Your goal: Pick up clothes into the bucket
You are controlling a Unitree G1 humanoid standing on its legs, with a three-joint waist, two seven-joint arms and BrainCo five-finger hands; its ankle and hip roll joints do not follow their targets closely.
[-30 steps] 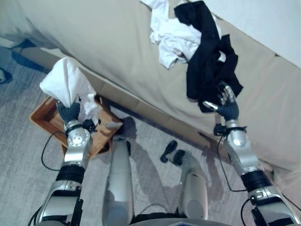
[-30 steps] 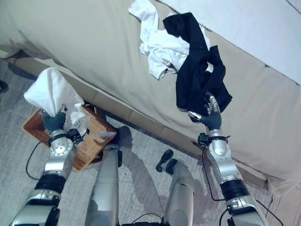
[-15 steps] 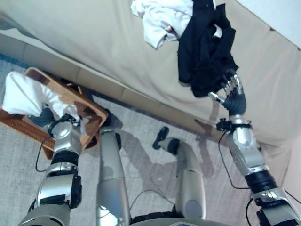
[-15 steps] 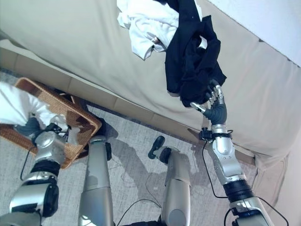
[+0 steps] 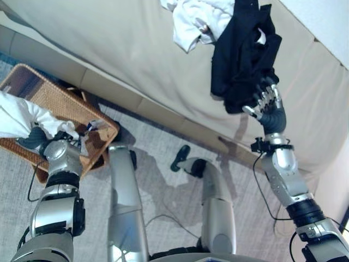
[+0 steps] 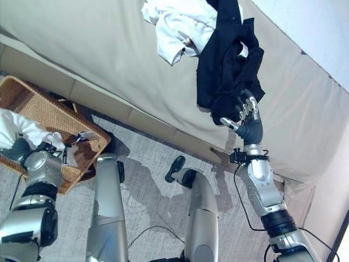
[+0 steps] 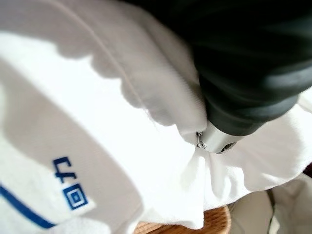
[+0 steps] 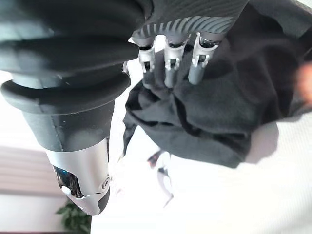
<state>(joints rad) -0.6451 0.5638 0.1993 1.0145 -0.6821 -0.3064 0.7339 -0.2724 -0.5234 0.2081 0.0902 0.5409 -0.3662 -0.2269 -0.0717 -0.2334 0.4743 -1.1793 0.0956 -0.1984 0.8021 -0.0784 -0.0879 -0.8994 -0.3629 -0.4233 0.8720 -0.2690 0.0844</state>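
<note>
A white garment (image 5: 16, 117) is held by the left hand (image 5: 34, 137) over the woven basket (image 5: 65, 106) on the carpet (image 6: 147, 213), at the foot of the beige sofa (image 5: 125, 60). In the left wrist view the white cloth is seen bunched round the hand's dark cover with a bit of basket weave below, but the fingers are buried in fabric, so whether they are clenched cannot be told. The right hand (image 6: 244, 117) is raised at the lower hem of the black garment (image 6: 229, 65) on the sofa seat; its fingers are straight and spread, the tips are well above the black cloth, and nothing is grasped yet. A second white garment (image 6: 174, 24) lies crumpled beside and partly under the black one. Risks, as judged: much of the held white garment appears to hang toward the basket's outer edge, so if released here part could be draped over the rim or dropped onto the carpet. Cloth wrapped round the hand could also snag and be dragged back out on withdrawal. On the right, only a thin fold of hem might be caught if the fingers are closed too shallow, and it could slip out. The white piece beneath could be pulled along and dropped short of the basket.
</note>
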